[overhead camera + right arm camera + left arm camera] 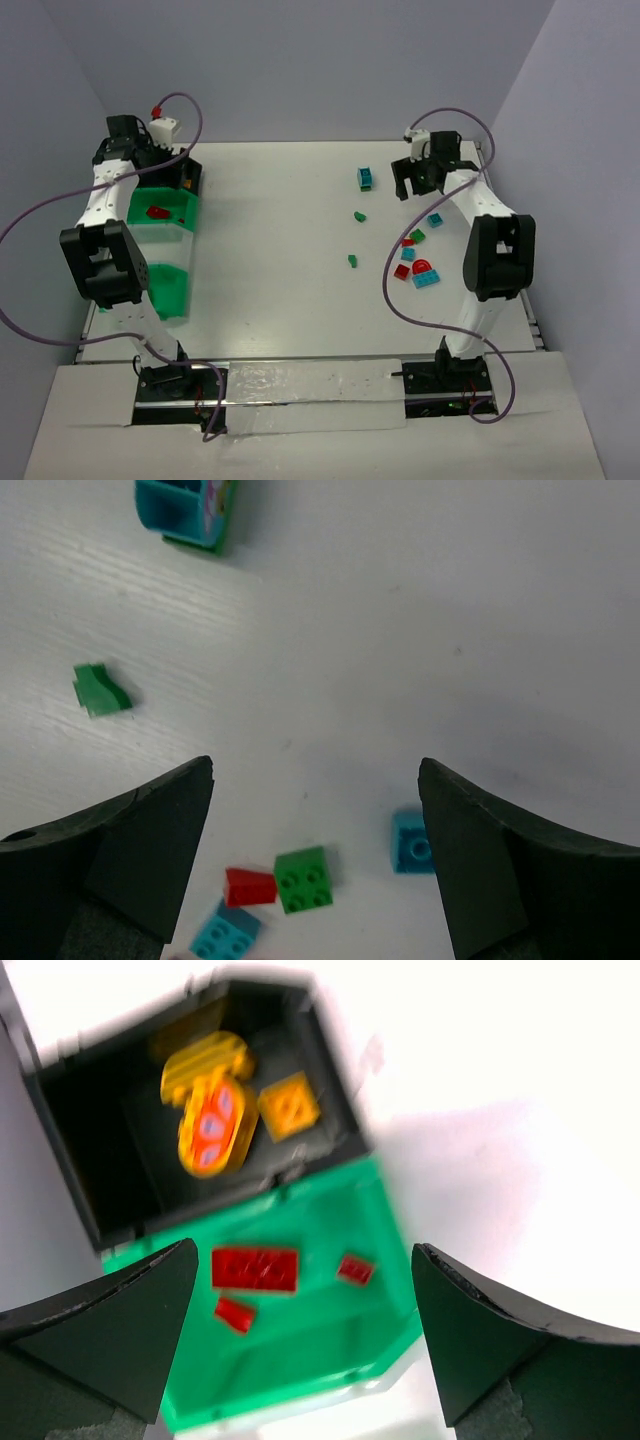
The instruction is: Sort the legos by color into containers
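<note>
Three flat red plastic bricks (255, 1268) lie in the glossy green rectangular bin (300, 1355), orange studded ones (210, 1110) in the matte black bin (85, 1140), along the white table's (270, 200) left edge: sorted by colour. My left gripper (305, 1290) hangs above, jaws wide, empty. My right gripper (315, 780), also spread, overlooks loose mixed bricks (302, 878) near the right edge, likely choosing.

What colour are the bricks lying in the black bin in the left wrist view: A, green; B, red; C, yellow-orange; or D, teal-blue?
C: the black bin holds yellow-orange bricks, while the red bricks lie in the green bin next to it.
</note>
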{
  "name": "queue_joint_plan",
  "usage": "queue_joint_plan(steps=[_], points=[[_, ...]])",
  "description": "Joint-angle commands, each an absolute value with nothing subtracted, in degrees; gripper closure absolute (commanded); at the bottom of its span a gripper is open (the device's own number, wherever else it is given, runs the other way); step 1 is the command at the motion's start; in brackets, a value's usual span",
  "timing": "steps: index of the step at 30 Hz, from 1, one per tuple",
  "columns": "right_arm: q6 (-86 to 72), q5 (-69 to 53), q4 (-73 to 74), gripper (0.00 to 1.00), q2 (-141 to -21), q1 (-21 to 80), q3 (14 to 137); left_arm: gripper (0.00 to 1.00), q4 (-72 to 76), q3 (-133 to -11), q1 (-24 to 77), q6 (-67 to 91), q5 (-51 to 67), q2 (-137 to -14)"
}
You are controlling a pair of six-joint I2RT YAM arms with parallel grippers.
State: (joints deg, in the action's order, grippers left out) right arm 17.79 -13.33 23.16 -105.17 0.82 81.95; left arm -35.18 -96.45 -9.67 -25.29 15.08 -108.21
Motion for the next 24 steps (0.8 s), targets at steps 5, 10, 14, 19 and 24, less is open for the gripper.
queue_joint_plan(steps=[5, 10, 14, 19, 24], points=[[12.0, -4.6, 25.3, 0.14, -106.7, 6.3, 85.7, 0.02, -26.1, -94.0, -5.2, -22.5, 14.9, -102.8], [17.2, -6.1, 27.5, 0.20, -99.3, 6.2, 75.8, 0.02, -23.7, -89.7, -4.9, -21.3, 16.6, -100.0], [23.4, -10.4, 31.2, 0.40, -91.8, 6.4, 68.2, 0.02, -21.5, -84.3, -4.7, -21.2, 19.1, -96.8], [24.1, -8.5, 34.2, 0.45, -87.0, 6.3, 63.4, 0.02, -20.3, -81.1, -4.7, -20.7, 20.5, -94.5], [23.3, -5.0, 34.6, 0.43, -82.3, 6.3, 56.8, 0.02, -18.8, -77.6, -4.6, -20.4, 21.2, -91.1]])
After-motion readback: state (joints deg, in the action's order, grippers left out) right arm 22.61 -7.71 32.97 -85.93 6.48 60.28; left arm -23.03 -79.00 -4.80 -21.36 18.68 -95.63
